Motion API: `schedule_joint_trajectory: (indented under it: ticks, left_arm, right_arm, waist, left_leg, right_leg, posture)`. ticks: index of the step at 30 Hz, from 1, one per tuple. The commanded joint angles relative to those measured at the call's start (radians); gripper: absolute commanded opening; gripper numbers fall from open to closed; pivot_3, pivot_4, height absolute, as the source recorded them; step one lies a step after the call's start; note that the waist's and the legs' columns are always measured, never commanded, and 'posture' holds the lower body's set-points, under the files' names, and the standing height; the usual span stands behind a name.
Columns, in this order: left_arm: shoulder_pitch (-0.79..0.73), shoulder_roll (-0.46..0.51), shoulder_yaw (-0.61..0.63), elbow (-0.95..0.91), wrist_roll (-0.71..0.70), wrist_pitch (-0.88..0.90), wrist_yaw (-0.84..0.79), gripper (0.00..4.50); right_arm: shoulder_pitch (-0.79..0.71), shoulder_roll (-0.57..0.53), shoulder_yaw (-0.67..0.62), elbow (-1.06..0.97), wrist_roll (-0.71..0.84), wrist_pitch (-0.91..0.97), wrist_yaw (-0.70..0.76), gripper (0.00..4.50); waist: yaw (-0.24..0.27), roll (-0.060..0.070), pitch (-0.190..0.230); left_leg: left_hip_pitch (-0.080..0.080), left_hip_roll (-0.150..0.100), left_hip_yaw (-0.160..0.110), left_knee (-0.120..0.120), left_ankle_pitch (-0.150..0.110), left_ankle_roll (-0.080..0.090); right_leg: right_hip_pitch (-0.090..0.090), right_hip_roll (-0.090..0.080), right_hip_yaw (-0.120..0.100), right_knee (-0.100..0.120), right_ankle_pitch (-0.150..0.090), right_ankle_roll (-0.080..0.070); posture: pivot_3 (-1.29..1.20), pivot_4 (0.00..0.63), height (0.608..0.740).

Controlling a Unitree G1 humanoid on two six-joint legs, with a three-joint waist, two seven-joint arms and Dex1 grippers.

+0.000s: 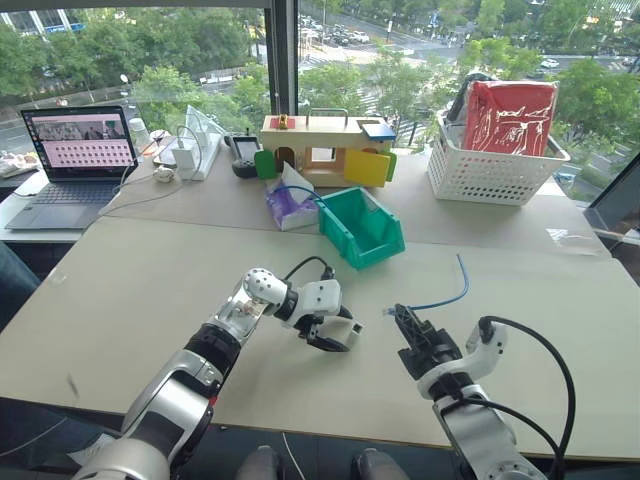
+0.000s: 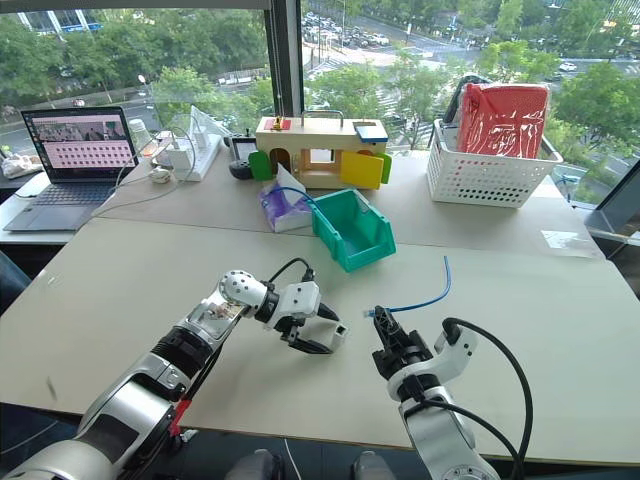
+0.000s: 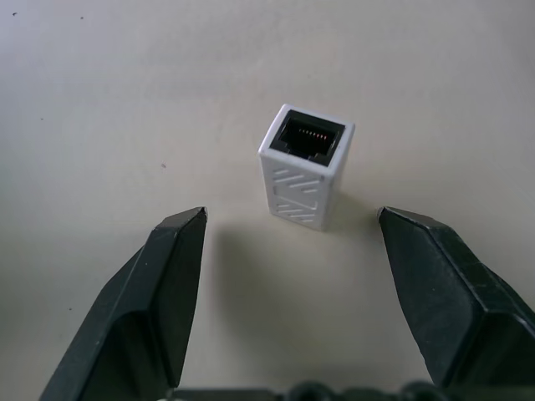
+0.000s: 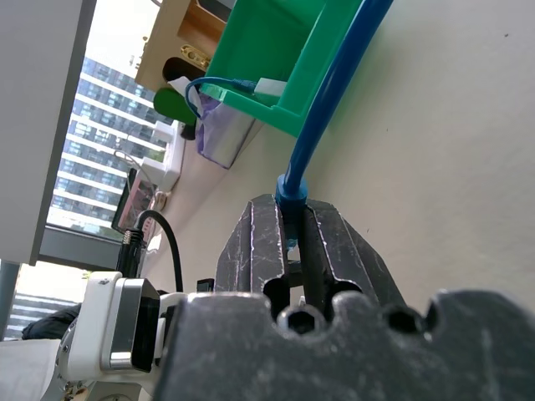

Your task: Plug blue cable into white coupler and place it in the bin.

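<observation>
The white coupler (image 3: 304,166) lies free on the bench (image 1: 150,280), socket end turned up toward my left wrist, and my left fingers (image 3: 171,276) stand wide apart on either side of it, touching nothing. It is a small, hard plastic block, light enough to skid if one pad meets it first, so I judge the flat patterned side walls to be the place to pinch, square on and low, leaving the dark socket mouth open. My left gripper (image 1: 335,333) is angled down and across toward my right, the forearm reaching out over the bench. My right gripper (image 1: 405,322) is clamped on the blue cable (image 1: 448,292) close to its plug end, pointing roughly level and forward; the cord leaves the fingers and arcs loosely over the bench to the right, then toward the back. The cable is thin and limp, so only the short stretch near the grip will steer, and the plug's little latch looks delicate. I cannot quite make out how much plug sticks out past my fingers. The bin sits well beyond both hands, near a tissue pack (image 1: 288,203), and seems to already hold a cable.
</observation>
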State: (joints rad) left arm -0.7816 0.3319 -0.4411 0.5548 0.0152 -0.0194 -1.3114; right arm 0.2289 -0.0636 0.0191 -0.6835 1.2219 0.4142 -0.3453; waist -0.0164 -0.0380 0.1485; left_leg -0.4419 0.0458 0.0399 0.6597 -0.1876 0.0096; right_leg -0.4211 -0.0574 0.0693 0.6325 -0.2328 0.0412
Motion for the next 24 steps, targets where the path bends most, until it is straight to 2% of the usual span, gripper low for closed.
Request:
schedule_joint_trajectory:
  ticks: [1,6,18,21,24]
  left_arm:
    - [0.011,-0.010,0.002,-0.033,-0.008,-0.003,-0.018,3.58]
    - [0.009,-0.039,0.024,0.021,-0.004,-0.045,0.029,3.58]
    - [-0.034,-0.096,0.064,0.183,-0.009,-0.151,0.016,3.58]
    - [-0.045,-0.102,0.066,0.242,-0.011,-0.175,-0.025,2.86]
    - [-0.053,-0.108,0.071,0.285,-0.011,-0.199,-0.051,1.81]
  right_arm:
    - [-0.015,-0.002,-0.018,-0.027,0.008,-0.008,0.014,0.00]
    - [-0.020,-0.005,-0.023,-0.025,0.009,-0.006,0.015,0.00]
    - [-0.026,-0.007,-0.039,-0.029,0.007,-0.005,0.012,0.00]
    - [-0.024,-0.008,-0.041,-0.032,0.005,-0.006,0.011,0.00]
    - [-0.025,-0.010,-0.044,-0.030,0.006,-0.005,0.012,0.00]
  waist:
    - [0.000,0.000,0.000]
    - [0.002,0.000,0.000]
    - [0.002,0.000,0.000]
    - [0.001,0.000,0.000]
    - [0.001,0.000,0.000]
  left_leg:
    - [0.000,0.000,0.000,0.000,0.000,0.000]
    - [0.000,0.000,0.000,0.000,0.000,0.000]
    - [0.000,-0.001,0.000,0.000,0.000,0.000]
    - [0.000,-0.001,0.000,0.000,0.000,0.000]
    - [0.000,-0.001,0.000,0.000,0.000,0.000]
  right_leg:
    - [0.000,0.000,0.000,0.000,0.000,0.000]
    - [0.000,0.000,0.000,0.000,0.000,0.000]
    - [0.000,0.000,0.000,0.000,0.001,0.001]
    - [0.001,0.000,0.000,0.000,0.001,0.001]
    - [0.001,0.000,0.000,0.000,0.001,0.001]
  posture:
    - [0.00,0.150,0.740]
    - [0.00,0.150,0.740]
    - [0.00,0.150,0.740]
    - [0.00,0.150,0.740]
    - [0.00,0.150,0.740]
